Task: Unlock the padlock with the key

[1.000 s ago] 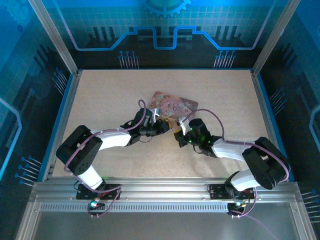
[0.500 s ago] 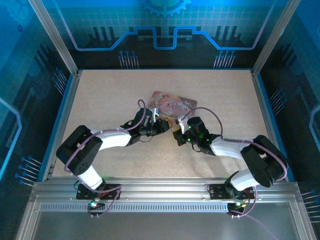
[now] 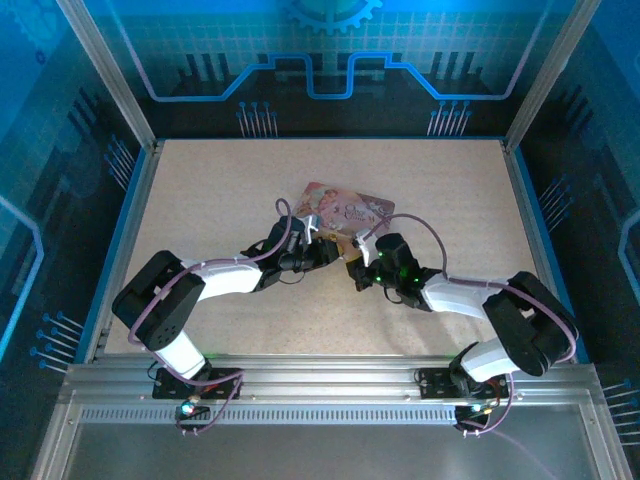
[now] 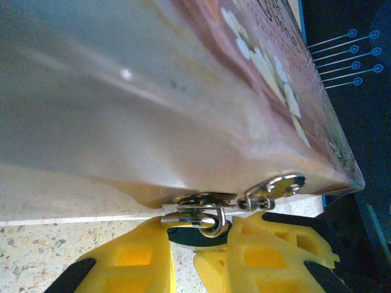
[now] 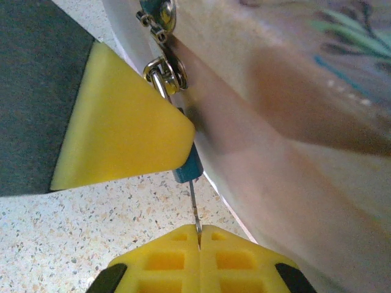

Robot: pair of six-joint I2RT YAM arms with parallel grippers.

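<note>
Speckled beige tabletop (image 3: 200, 190) carries a pink illustrated tin (image 3: 350, 208), which lies flat near the middle. Its lid is shut, so whatever it holds is hidden. Both arms reach in to the tin's near side and meet there. On that side a metal hasp (image 4: 269, 189) sits on the tin wall, and the thin shackle of the padlock (image 4: 189, 237) passes through its loop. The left hand (image 4: 197, 245) is nearly closed, its yellow fingers pinching the padlock's dark blue body just beside the tin wall. The right hand (image 5: 198, 237) is fully closed, fingertips pressed together on the key (image 5: 193, 204). The key's thin blade runs straight up to the end of the padlock's body.
</note>
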